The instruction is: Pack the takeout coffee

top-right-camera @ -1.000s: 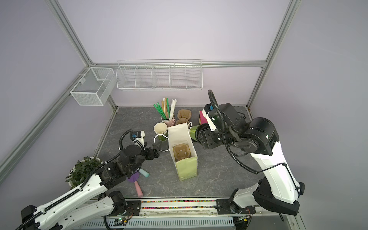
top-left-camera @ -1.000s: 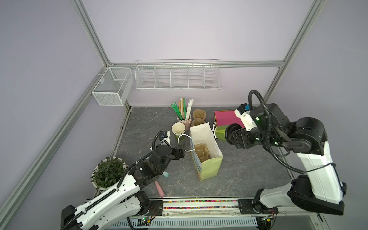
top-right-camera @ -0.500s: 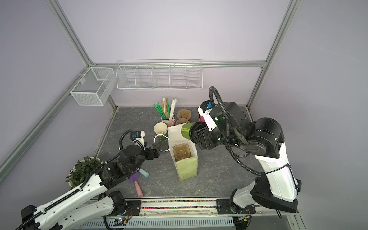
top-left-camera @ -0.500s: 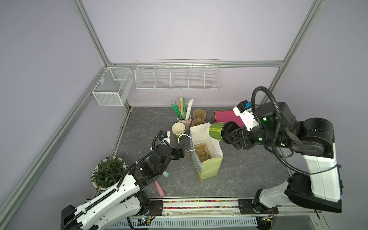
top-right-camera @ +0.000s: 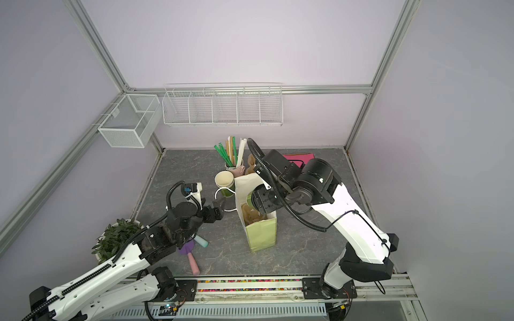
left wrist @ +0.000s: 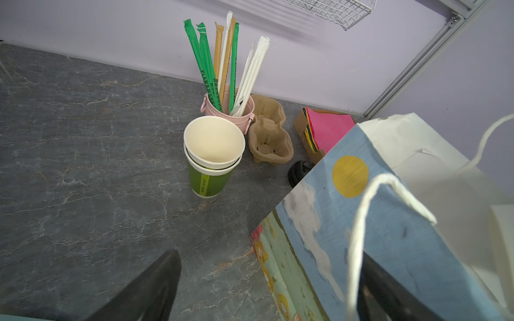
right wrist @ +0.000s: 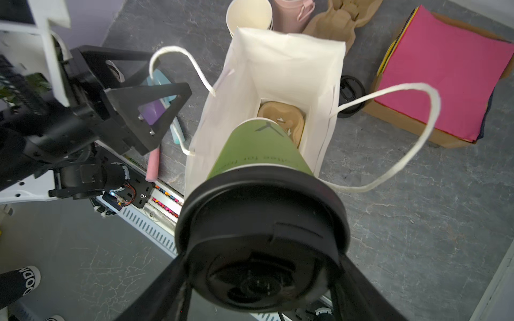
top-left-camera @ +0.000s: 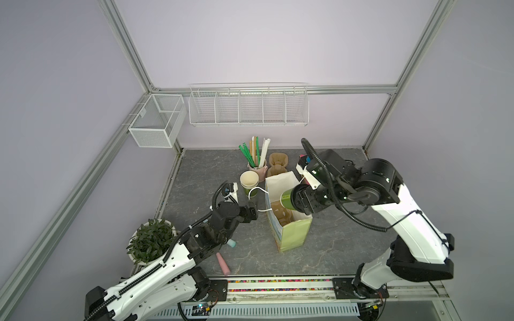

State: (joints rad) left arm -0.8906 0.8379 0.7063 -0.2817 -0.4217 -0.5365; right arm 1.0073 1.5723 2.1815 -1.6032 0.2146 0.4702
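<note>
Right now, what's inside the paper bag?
A brown pulp cup carrier lies at the bottom of the paper bag. The takeout coffee, poised over the opening, covers part of the carrier and bottom.

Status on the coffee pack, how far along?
Done: cup lidded and lifted, carrier sits in the bag. In hand: right hand holds the cup by its lid end, tilted over the bag mouth; left hand open at the handle. Left: lower the cup in, release.

Grey marbled tabletop (top-left-camera: pixel 211 172), paper bag (top-left-camera: pixel 294 236) stood mid-surface, stacked cups (top-left-camera: pixel 249 180), straw pail (left wrist: pixel 247 119), pulp carriers (left wrist: pixel 271 141), napkin box (right wrist: pixel 403 121) and black lid (right wrist: pixel 351 89) set behind it.
</note>
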